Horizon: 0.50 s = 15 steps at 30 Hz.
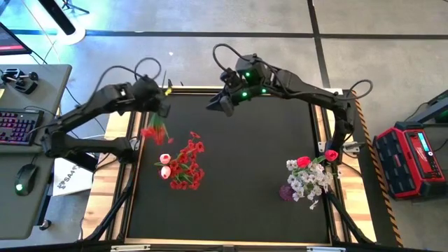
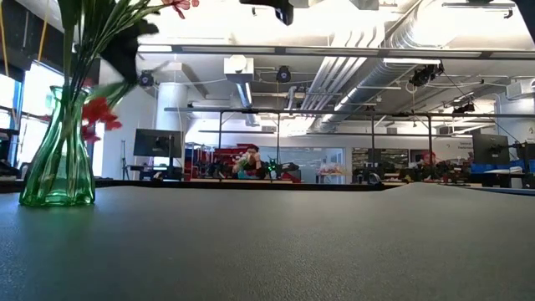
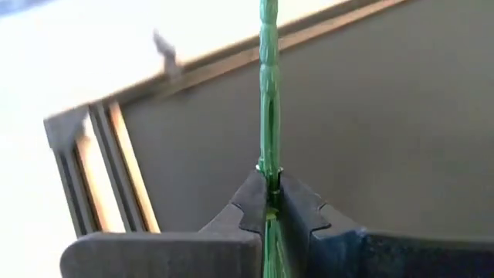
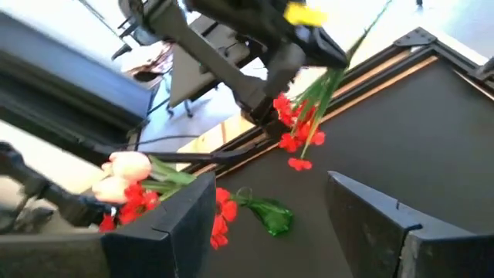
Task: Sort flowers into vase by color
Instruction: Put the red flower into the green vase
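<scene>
Left gripper [image 1: 165,110] pinches a red blossom sprig [image 1: 153,133], upper left.
Beneath it, the green vase [image 2: 58,159] holds red and pink flowers; right gripper [image 1: 218,105] open.

I see a green glass vase [image 1: 183,170] on the dark mat, full of red flowers [image 1: 189,162] and two pale pink tulip buds [image 1: 165,165]. Just above and to the side of that vase, one more red sprig [image 1: 154,131] hangs in the air on a long green stem [image 3: 268,93], blossoms down. Well apart from the green vase sits a vase [image 1: 288,192] with white-grey blossoms [image 1: 310,182], red-pink rosebuds [image 1: 304,162] and a purple flower.
</scene>
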Tool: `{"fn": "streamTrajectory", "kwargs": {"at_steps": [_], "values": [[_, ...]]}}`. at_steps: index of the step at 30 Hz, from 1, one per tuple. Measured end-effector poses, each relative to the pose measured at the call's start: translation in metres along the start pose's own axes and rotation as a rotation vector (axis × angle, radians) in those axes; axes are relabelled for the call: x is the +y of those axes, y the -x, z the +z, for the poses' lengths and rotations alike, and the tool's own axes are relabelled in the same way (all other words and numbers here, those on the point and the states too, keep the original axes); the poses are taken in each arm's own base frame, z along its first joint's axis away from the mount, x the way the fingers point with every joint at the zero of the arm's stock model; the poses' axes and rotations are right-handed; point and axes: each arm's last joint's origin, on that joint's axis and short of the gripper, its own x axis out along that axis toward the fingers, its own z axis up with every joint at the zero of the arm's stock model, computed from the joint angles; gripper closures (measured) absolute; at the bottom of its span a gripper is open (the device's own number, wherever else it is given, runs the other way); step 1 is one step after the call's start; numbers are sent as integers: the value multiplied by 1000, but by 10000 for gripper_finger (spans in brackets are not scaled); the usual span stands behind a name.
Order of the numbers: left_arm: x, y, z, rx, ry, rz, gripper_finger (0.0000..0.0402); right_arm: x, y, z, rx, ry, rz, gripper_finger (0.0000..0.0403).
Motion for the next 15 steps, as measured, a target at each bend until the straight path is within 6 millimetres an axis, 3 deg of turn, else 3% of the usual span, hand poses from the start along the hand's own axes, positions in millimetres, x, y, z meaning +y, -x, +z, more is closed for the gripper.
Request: {"fn": "streamTrajectory", "kwargs": {"at_steps": [8, 15], "values": [[-2, 43, 19, -254, -272, -44, 398, 22, -7, -2, -58, -63, 49, 174], [-11, 66, 26, -461, -630, -42, 398, 50, -12, -2, -152, -93, 139, 174]]}}
